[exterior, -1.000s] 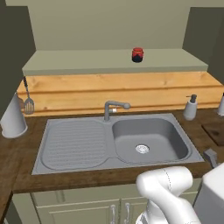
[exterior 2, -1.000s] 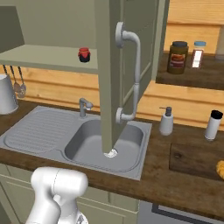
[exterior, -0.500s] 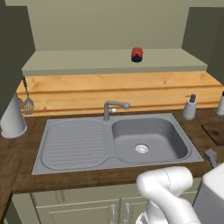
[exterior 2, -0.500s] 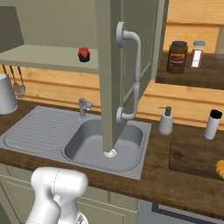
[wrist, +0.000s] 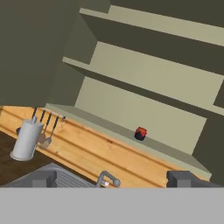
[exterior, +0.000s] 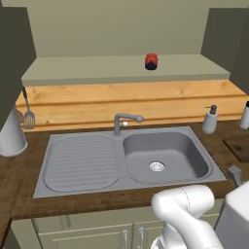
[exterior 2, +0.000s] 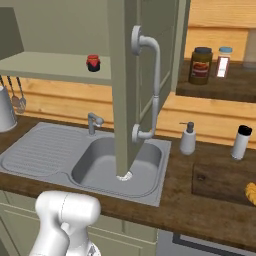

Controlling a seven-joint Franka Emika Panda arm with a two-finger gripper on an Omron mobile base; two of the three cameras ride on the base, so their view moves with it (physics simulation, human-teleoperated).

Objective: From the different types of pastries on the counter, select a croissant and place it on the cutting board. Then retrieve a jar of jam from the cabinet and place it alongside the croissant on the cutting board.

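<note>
The jam jar (exterior: 151,62) stands alone on the lowest shelf of the open cabinet (exterior: 121,68), at about 1 o'clock from the faucet (exterior: 124,121) in the left base view. In the hand view the jar (wrist: 140,133) sits near the shelf's front lip, just right of centre, with two bare shelves above it.

In the right base view the open cabinet door (exterior 2: 131,85) hangs edge-on across the middle, its handle (exterior 2: 150,90) toward the camera. It covers part of the sink (exterior 2: 85,155) and the shelf to the right of the jar (exterior 2: 93,63). At 3 o'clock from the door a neighbouring shelf carries a brown jar with a red label (exterior 2: 200,65) and a white bottle with a blue cap (exterior 2: 223,61).

On the counter (exterior: 29,194) a grey cylinder (exterior: 10,133) stands at 9 o'clock from the sink, with a spatula (exterior: 28,112) hanging on the wall beside it. A soap dispenser (exterior: 210,120) stands at 3 o'clock from the faucet.

The cutting board (exterior 2: 222,180) lies at 3 o'clock from the sink, and the frame edge cuts off its right end. The croissant (exterior 2: 250,192) on it is half cut off too.

The gripper (wrist: 111,179) is open: its two fingertips (wrist: 43,178) stand wide apart at the bottom of the hand view, with nothing between them and well short of the jar.
</note>
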